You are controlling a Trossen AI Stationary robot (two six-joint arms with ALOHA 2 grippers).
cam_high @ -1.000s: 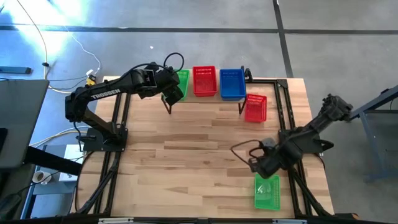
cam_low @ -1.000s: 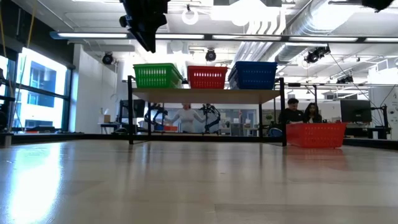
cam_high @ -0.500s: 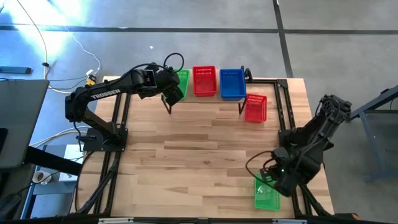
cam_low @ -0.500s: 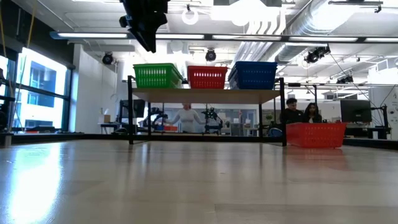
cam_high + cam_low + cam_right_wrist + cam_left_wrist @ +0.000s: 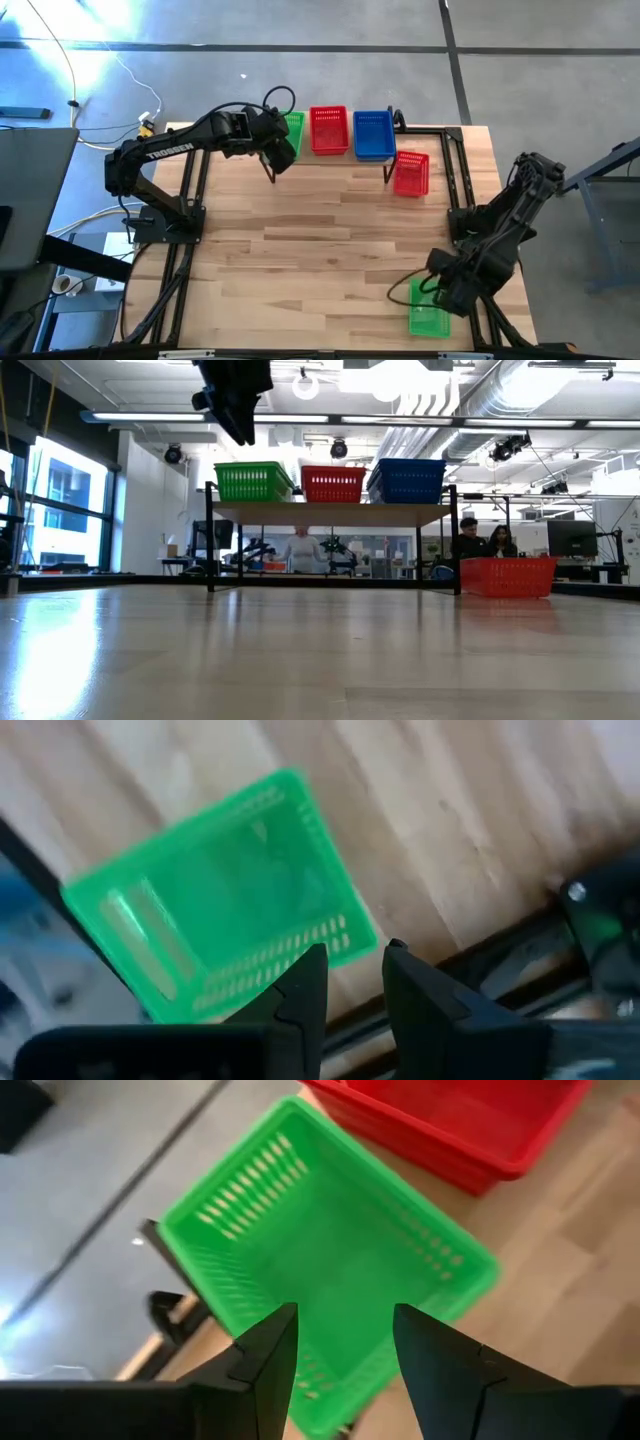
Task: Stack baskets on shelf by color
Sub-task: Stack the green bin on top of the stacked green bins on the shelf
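The shelf [image 5: 330,513] stands along the table's far edge and carries a green basket [image 5: 294,128], a red basket [image 5: 329,130] and a blue basket [image 5: 373,134] side by side. Another red basket [image 5: 411,172] sits on the tabletop by the shelf's right end. A second green basket [image 5: 429,319] lies on its bottom near the table's near right corner. My left gripper [image 5: 345,1335] hovers open above the shelf's green basket [image 5: 330,1250]. My right gripper [image 5: 355,960] hangs open over the near green basket [image 5: 215,900], close to its far end.
Black frame rails [image 5: 455,170] run along the table's left and right sides, and the right arm's base stands beside the near green basket. The wide middle of the wooden tabletop [image 5: 320,240] holds nothing. People sit in the room beyond the table [image 5: 485,540].
My right gripper has swung from the table's middle right toward the near edge, turning as it went, and now stands over the near green basket. The baskets have stayed in place.
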